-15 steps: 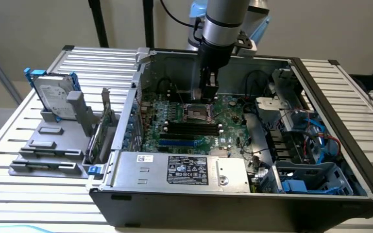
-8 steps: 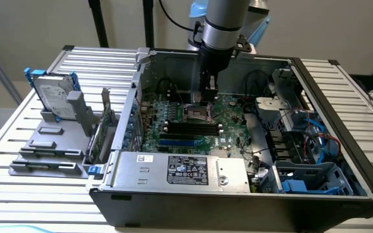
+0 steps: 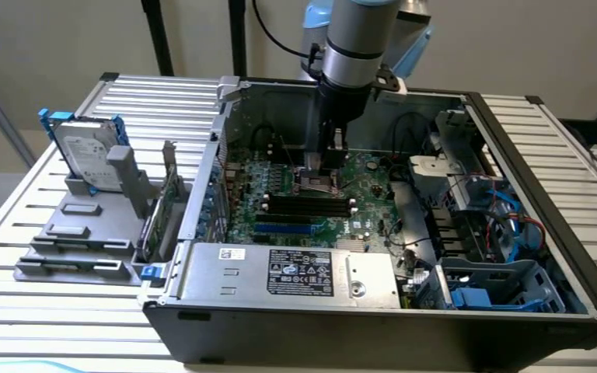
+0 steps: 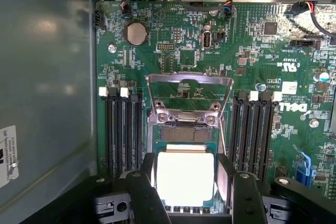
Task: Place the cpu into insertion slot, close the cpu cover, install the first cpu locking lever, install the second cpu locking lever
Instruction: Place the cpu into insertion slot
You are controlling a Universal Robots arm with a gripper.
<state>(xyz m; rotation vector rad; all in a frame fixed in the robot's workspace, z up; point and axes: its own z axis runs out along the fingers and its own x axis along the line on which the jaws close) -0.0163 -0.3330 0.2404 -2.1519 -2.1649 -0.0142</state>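
Grey arm point(image 3: 356, 47) vertical — claw point(image 3: 325, 165) holds cpu point(image 4: 185, 179) over insertion slot point(image 4: 184, 132).

The cpu point(image 4: 185, 174) has a smooth, shiny metal top. The cpu cover point(image 4: 189, 80) is thin bare metal, and the motherboard point(image 4: 252, 35) looks matt green.

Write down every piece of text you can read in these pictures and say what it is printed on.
"DELL": white logo on the green motherboard.
Power supply label: too small to read.
Hard drive label: too small to read.
Case wall sticker: blurred.
Motherboard's fine print: unreadable.
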